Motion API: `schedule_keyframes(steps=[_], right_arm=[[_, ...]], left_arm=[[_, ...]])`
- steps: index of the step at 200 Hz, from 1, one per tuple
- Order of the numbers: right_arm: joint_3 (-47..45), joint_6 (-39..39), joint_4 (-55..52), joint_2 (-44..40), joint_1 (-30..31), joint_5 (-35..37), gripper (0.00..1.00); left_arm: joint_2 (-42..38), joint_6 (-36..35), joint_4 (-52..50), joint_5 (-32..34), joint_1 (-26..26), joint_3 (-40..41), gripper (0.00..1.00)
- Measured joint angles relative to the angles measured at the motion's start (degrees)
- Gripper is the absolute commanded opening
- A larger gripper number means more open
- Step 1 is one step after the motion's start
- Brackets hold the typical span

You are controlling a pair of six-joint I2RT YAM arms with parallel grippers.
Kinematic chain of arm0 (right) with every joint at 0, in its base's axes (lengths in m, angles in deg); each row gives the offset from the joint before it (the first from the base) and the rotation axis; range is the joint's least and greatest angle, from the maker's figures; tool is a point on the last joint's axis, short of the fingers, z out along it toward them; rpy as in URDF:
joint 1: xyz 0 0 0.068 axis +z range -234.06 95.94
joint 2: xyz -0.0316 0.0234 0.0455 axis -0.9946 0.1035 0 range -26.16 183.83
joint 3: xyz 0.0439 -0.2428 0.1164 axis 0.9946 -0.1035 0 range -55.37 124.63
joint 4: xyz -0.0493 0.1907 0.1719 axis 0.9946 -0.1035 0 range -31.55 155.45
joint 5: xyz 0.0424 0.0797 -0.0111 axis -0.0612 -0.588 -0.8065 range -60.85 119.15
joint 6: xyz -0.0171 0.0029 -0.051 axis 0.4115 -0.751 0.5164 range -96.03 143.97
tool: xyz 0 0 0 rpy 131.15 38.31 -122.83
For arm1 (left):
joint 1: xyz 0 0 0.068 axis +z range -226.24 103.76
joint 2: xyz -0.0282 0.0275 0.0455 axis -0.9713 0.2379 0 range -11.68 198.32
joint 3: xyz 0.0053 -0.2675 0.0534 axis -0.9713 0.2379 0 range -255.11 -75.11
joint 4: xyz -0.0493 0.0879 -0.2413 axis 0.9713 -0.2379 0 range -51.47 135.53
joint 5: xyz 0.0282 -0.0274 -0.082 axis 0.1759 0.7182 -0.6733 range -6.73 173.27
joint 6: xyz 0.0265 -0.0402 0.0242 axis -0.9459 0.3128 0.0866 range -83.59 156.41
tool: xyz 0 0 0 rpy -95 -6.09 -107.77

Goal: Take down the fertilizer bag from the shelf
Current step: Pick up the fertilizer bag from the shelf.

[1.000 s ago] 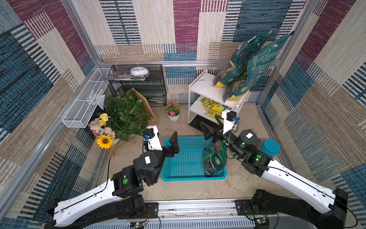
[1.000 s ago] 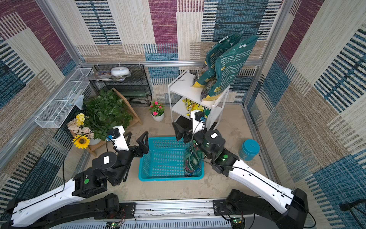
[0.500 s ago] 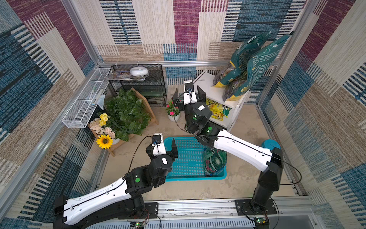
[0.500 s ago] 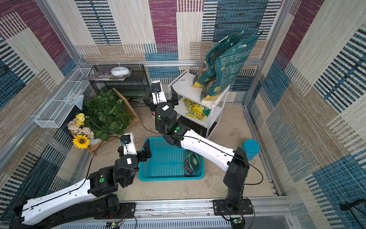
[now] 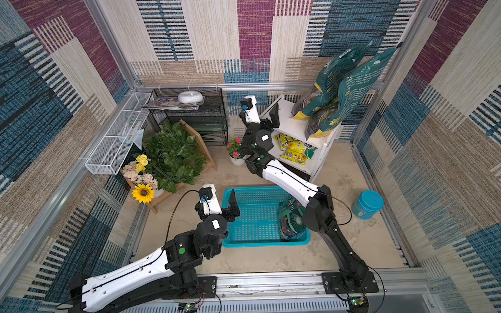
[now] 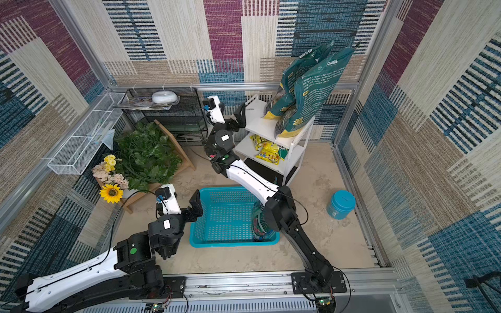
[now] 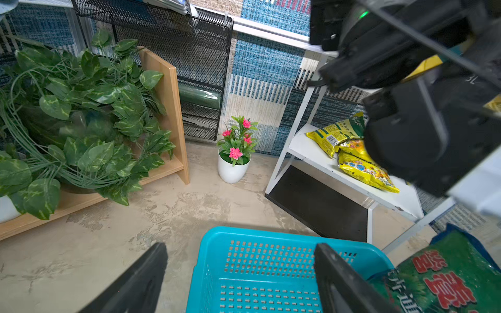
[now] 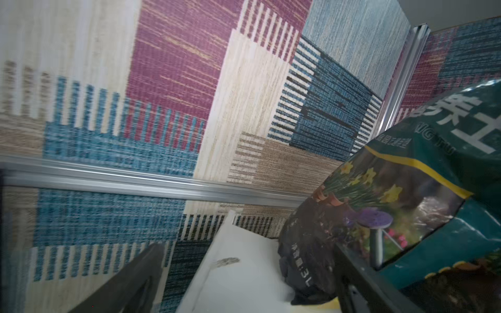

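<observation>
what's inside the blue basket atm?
One green bag with red print, propped at one end of the blue basket. The right arm covers part of it; the rest of the basket floor looks bare.

The right arm (image 5: pixel 287 178) reaches forward, wrist raised; the right gripper (image 5: pixel 260 116) is wide open and empty. The left arm (image 5: pixel 141 271) is half extended and low; the left gripper (image 5: pixel 220 204) is wide open, empty.

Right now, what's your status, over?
Left gripper open, by blue basket rim. Right gripper open at shelf's top board. Fertilizer bag standing there, ungripped. Second green bag crowding it.
</observation>
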Motion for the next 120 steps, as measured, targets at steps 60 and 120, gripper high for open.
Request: schedule_keyframes(steps=[60,120], right_arm=[[10.80,10.38,12.33,-7.80,1.01,-2.36,0.99],[5.49,14.69,15.89,-10.01,0.68,0.17,0.99]], left_arm=[[1.29,-0.61,0.48,-0.04,0.07,-0.26,0.88],[0.90,-0.63,0.57,-0.13,0.13,-0.26,0.88]])
